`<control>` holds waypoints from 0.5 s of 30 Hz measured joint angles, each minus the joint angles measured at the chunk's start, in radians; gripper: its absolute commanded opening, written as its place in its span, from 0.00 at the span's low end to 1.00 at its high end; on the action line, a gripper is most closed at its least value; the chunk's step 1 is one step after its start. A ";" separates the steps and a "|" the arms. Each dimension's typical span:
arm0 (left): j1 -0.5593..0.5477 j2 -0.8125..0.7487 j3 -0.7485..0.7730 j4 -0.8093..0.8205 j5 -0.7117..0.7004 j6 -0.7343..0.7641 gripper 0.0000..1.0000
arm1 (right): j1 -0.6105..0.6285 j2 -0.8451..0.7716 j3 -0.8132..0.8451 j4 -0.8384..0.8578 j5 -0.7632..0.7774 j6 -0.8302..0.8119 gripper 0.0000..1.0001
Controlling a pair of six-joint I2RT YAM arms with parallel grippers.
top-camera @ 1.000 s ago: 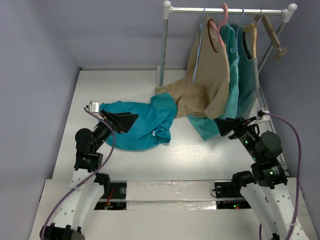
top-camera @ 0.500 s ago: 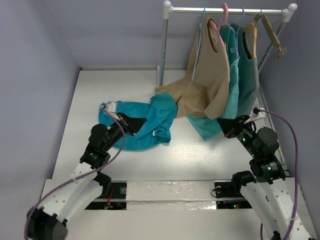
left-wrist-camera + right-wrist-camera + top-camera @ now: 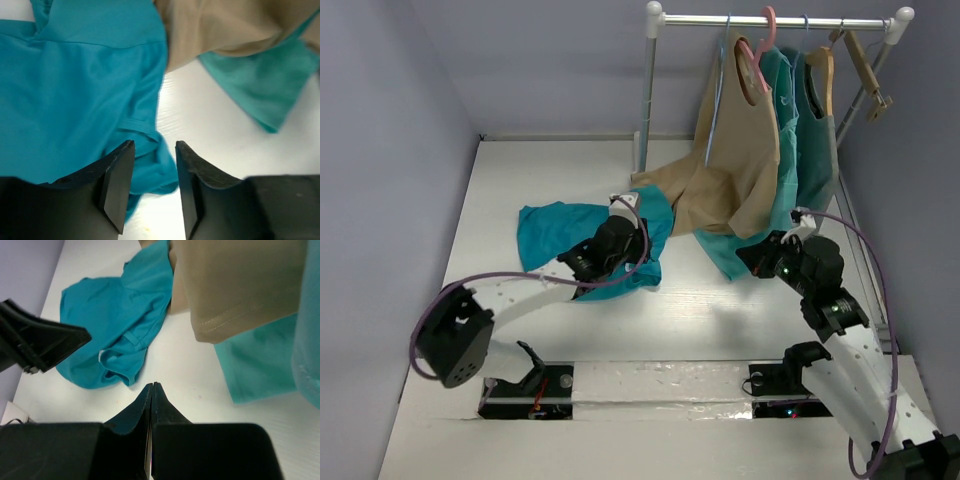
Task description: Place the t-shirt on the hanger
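**Left claw open over the t-shirt, right claw closed and empty**

The t-shirt (image 3: pixel 570 240) lies crumpled on the white table (image 3: pixel 700 310), left of centre in the top view. One end reaches up toward the beige shirt (image 3: pixel 740 160), and in the left wrist view the two fabrics meet near the upper middle of the frame.

The left arm stretches from the lower left across the t-shirt. Its gripper (image 3: pixel 154 147) sits above the garment's right-hand edge. The jaws are spread apart with nothing clamped between them. In the gap, a folded hem of the t-shirt and a strip of bare table show. Whether the fingertips touch the cloth cannot be told.

The right gripper (image 3: pixel 151 386) has its two fingers pressed flat together and holds nothing. In the top view it hovers at centre right, just below the drooping hem of the beige shirt and the lower corner of a greener teal top (image 3: pixel 798 130).

The hanger (image 3: pixel 719 80) hangs from the rail (image 3: pixel 820 21) at the top of the frame. Its thin wire runs down the left side of the beige shirt, well apart from the t-shirt and from both claws. A pink hanger (image 3: pixel 756 52) sits just right of it, and a wooden hanger (image 3: pixel 865 62) hangs at the rail's far right end.
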 measured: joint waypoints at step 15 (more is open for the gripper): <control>-0.002 0.446 0.251 -0.040 -0.039 0.158 0.44 | 0.071 0.039 -0.049 0.051 0.001 -0.008 0.36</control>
